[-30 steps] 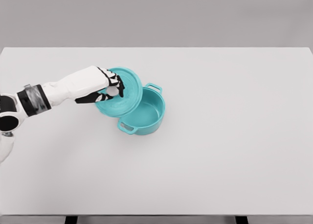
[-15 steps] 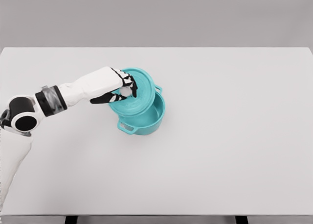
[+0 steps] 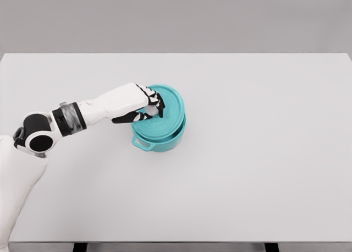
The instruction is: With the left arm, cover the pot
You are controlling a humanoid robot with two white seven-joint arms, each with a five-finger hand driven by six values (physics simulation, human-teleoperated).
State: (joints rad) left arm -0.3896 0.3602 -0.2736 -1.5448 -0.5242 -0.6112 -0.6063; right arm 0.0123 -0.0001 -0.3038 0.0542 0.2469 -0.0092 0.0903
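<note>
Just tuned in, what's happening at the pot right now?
The left robot hand grips the teal lid by its knob and holds it over the teal pot on the white table. The lid covers nearly all of the opening and looks slightly tilted, so whether it is fully seated is unclear. The hand has not let go. The right arm is out of view.

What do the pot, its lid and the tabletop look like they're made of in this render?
Pot and lid: the same uniform teal, matte with soft shading and no sharp highlights. That suggests enamelled metal or ceramic, though plastic can't be ruled out. Table: flat pale grey-white, no grain or gloss, likely laminate or painted board. The left hand grips the lid.
</note>
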